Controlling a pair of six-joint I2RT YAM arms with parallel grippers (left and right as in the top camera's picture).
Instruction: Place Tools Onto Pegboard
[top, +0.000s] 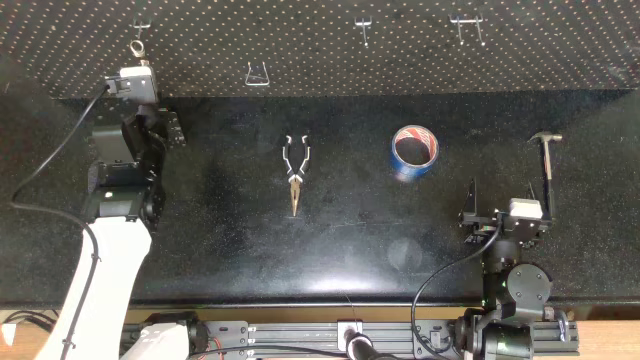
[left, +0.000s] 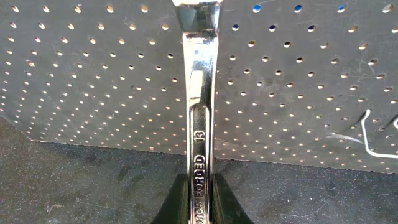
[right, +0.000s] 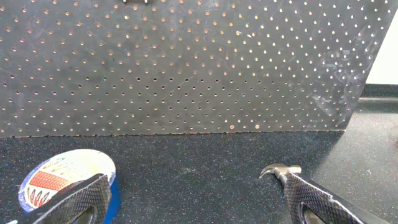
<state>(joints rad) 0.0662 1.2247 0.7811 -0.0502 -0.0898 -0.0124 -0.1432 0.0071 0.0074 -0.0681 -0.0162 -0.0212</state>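
Note:
My left gripper (top: 138, 66) is up against the pegboard (top: 320, 45) at its left end, shut on a chrome combination wrench (left: 200, 106). The wrench stands upright in front of the perforated panel (left: 93, 81), and its ring end (top: 137, 46) lies just below a hook (top: 141, 22). On the black table lie needle-nose pliers (top: 295, 170), a blue tape roll (top: 414, 152) and a hammer (top: 547, 165). My right gripper (top: 500, 205) is raised near the front right and is open, with the tape roll (right: 62, 177) beside one finger and the hammer head (right: 280, 170) beside the other.
Wire hooks hang on the pegboard: a triangular one (top: 257, 75) left of centre, two more (top: 364, 30) (top: 467, 27) toward the right. Another wire hook (left: 373, 134) shows beside the wrench. The board's right edge (right: 373, 50) ends at a pale wall.

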